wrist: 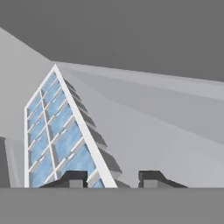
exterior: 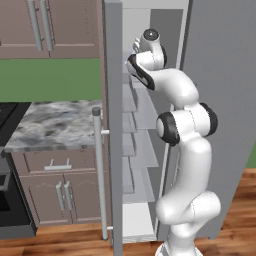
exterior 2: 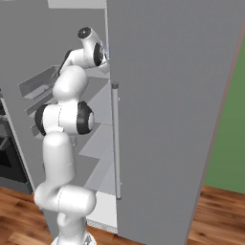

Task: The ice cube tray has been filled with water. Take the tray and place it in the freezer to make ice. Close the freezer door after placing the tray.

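arm point(exterior: 185, 130) reaching into freezer point(exterior: 142, 125), upper shelf

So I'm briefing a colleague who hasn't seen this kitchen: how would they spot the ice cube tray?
Start at the tall grey two-door fridge, then its open narrow freezer side with pale grey shelves. Up where the arm reaches in lies the thin white rectangular ice cube tray, the one thing gridded with light-blue cells.
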{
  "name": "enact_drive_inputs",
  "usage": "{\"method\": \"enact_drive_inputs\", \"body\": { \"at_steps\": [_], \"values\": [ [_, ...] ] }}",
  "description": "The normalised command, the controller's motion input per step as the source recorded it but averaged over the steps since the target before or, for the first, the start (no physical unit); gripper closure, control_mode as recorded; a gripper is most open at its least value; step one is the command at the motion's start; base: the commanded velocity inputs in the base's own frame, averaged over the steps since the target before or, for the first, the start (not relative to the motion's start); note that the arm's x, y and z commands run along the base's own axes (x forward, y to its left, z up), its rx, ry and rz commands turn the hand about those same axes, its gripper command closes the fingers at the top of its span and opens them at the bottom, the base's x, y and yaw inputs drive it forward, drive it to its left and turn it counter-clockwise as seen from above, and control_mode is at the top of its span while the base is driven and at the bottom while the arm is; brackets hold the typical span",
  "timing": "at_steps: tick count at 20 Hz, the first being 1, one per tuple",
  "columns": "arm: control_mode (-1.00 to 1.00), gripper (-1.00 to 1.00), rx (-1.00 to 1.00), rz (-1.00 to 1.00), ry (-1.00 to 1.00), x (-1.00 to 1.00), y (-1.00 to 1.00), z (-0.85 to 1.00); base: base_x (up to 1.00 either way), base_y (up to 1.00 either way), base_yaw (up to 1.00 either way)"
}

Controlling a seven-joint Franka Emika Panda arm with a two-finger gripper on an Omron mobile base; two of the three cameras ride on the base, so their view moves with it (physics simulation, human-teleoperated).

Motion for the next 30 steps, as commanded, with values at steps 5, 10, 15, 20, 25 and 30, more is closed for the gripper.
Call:
{"method": "enact_drive_inputs", "body": {
  "at_steps": [5, 10, 15, 20, 25, 30],
  "values": [
    [-1.0, -1.0, -0.04, -0.04, 0.07, 0.23, 0.0, -0.09, 0.0, 0.0, 0.0],
    [-1.0, -1.0, -0.02, -0.02, 0.06, 0.08, 0.0, -0.01, 0.0, 0.0, 0.0],
    [-1.0, -1.0, -0.03, -0.03, 0.03, -0.02, -0.01, -0.02, 0.0, 0.0, 0.0],
    [-1.0, -1.0, -0.01, -0.01, 0.0, -0.21, -0.22, -0.01, 0.0, 0.0, 0.0],
    [-1.0, -1.0, 0.0, 0.0, 0.0, -0.93, -0.42, -0.28, 0.0, 0.0, 0.0],
    [-1.0, -1.0, -0.03, 0.0, -0.05, -0.99, -0.34, -0.86, 0.0, 0.0, 0.0]
  ]
}}
